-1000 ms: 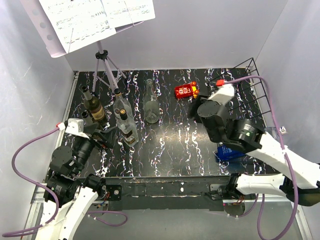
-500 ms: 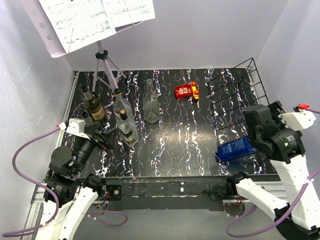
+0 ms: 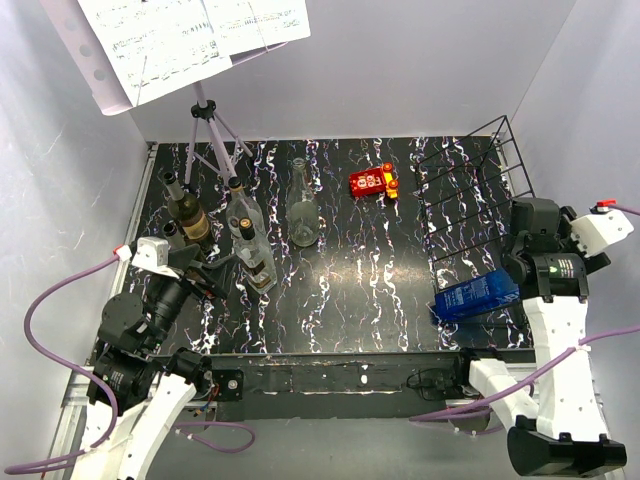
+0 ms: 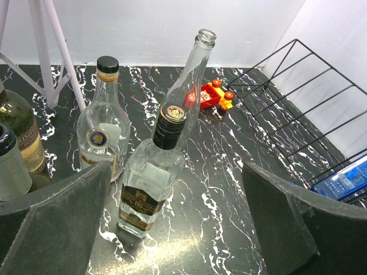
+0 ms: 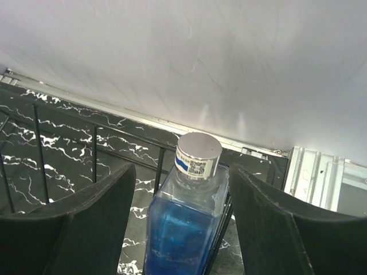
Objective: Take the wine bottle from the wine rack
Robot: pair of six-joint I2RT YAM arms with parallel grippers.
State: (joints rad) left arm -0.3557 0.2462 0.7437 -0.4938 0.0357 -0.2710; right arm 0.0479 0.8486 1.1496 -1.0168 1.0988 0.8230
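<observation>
The black wire wine rack (image 3: 468,190) stands at the table's right side. A blue square bottle (image 3: 475,295) with a silver cap lies on the rack's near end. In the right wrist view the bottle (image 5: 183,229) sits between my right gripper's (image 5: 182,172) open fingers, apart from both, with the cap (image 5: 198,153) pointing at the wall and the rack's bars (image 5: 94,148) around it. In the top view my right gripper (image 3: 528,272) hangs over the bottle's right end. My left gripper (image 3: 205,275) is open and empty at the near left, and its wrist view shows the rack (image 4: 298,97) and the blue bottle (image 4: 347,180) far right.
Several upright glass bottles (image 3: 248,235) cluster at the left, with one square clear bottle (image 4: 150,183) just ahead of the left gripper. A tall clear bottle (image 3: 303,210) stands mid-back. A red toy (image 3: 370,182) lies near the rack. A music stand tripod (image 3: 205,130) stands back left. Walls enclose the table.
My right arm has swung from the table's middle to the right, over the rack, and now sits over the blue bottle's cap end. The left arm has not moved.
</observation>
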